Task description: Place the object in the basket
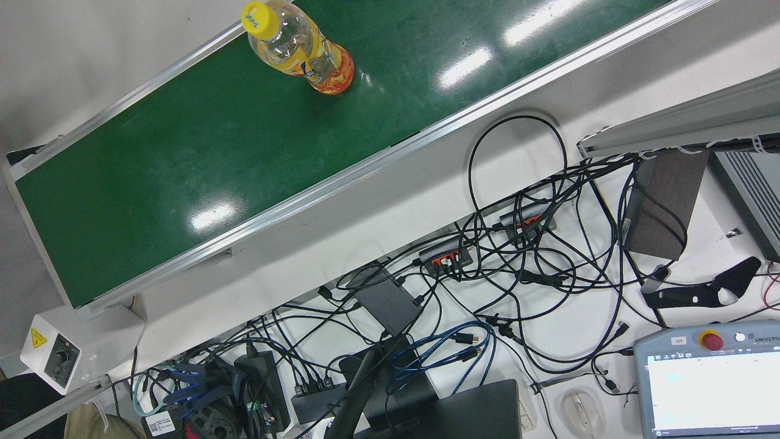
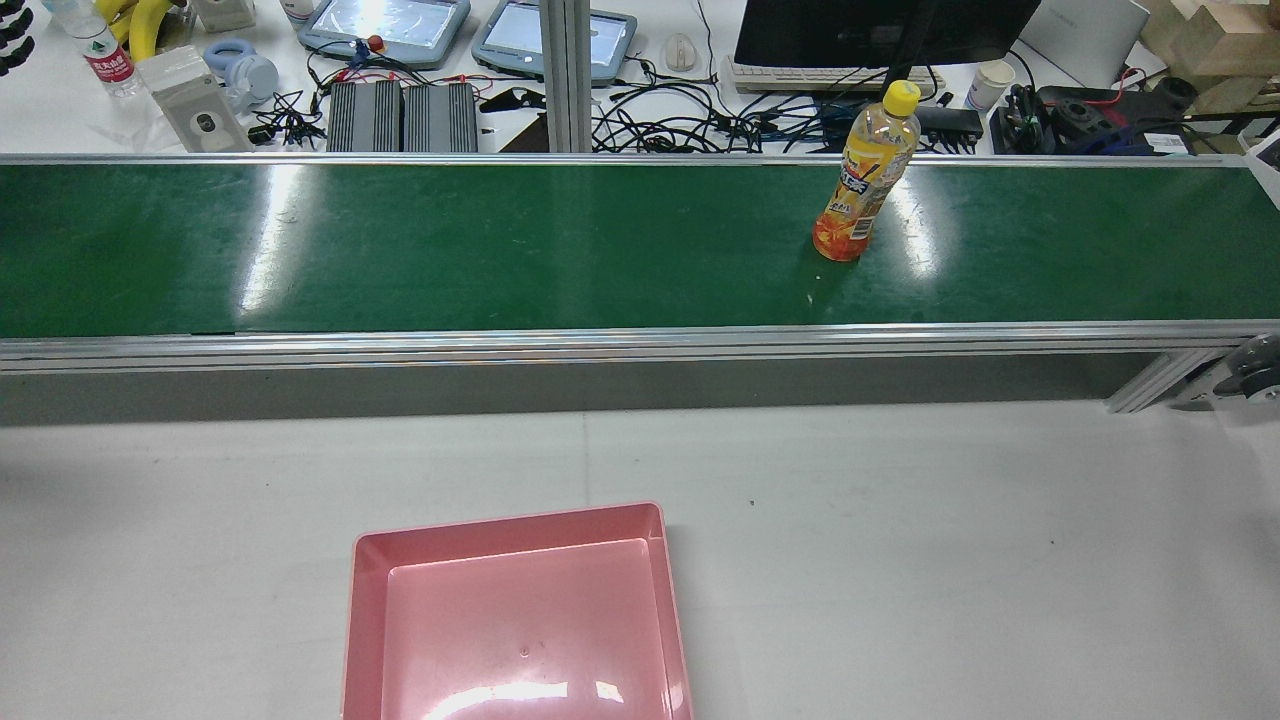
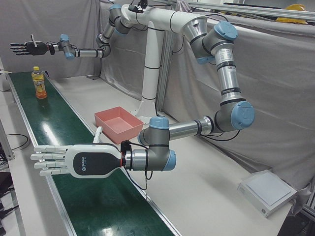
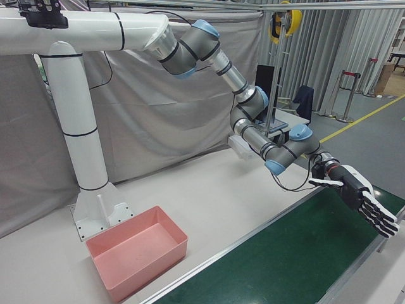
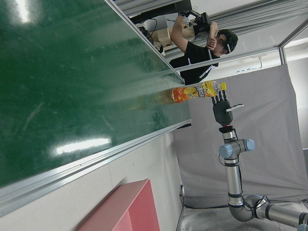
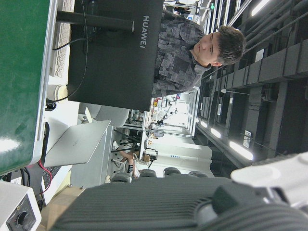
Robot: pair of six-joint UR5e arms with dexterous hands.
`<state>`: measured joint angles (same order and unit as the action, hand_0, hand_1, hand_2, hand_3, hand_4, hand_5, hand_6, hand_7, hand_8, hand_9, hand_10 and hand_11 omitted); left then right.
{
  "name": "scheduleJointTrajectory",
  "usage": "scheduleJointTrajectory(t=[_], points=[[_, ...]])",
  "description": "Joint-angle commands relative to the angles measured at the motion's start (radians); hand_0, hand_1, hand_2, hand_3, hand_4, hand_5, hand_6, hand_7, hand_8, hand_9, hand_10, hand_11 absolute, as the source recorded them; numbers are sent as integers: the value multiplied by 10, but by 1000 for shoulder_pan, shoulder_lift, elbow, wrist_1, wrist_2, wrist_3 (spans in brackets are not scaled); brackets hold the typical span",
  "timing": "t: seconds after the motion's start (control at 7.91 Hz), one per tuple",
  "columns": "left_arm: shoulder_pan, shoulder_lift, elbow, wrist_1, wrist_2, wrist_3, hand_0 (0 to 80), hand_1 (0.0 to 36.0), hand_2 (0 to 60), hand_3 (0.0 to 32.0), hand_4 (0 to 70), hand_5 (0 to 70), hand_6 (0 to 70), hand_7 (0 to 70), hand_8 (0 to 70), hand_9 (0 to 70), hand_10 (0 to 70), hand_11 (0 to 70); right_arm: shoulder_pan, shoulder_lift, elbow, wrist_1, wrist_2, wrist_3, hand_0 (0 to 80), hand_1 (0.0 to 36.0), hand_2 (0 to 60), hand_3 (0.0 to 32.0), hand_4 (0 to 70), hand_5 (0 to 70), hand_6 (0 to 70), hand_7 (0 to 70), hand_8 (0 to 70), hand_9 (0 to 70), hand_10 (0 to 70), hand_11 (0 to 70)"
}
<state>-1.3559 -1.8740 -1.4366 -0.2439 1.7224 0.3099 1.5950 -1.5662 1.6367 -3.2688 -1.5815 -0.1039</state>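
An orange drink bottle [image 2: 865,190] with a yellow cap stands upright on the green conveyor belt [image 2: 500,250], toward the robot's right. It also shows in the front view [image 1: 304,49], the left-front view [image 3: 39,83] and the left hand view [image 5: 195,92]. The pink basket [image 2: 510,522] sits empty on the white table before the belt, also in the left-front view [image 3: 106,123] and the right-front view [image 4: 136,253]. My right hand [image 3: 27,47] is open, fingers straight, in the air near the belt's right end, apart from the bottle. My left hand [image 3: 74,161] is open and empty over the belt, far from the bottle.
Beyond the belt lies a desk with tangled cables [image 1: 518,256], teach pendants [image 2: 385,25], a monitor [image 2: 880,30] and boxes. A control box [image 1: 52,353] sits at the belt's end. The arms' white pedestal [image 4: 88,158] stands behind the basket. People stand past the belt.
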Motion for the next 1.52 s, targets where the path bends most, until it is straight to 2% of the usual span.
scheduleJointTrajectory(t=[0.0,1.39], points=[[-2,1,-5,0,0,0,511,10,0,12,36,0,0,0,0,0,0,0,0,0,0,0,0,0,0,0,0,0,0,0,0,0,0,0,0,0],[-2,1,-7,0,0,0,513,10,0,16,37,0,0,0,0,0,0,0,0,0,0,0,0,1,0,0,0,0,0,0,0,0,0,0,0,0]])
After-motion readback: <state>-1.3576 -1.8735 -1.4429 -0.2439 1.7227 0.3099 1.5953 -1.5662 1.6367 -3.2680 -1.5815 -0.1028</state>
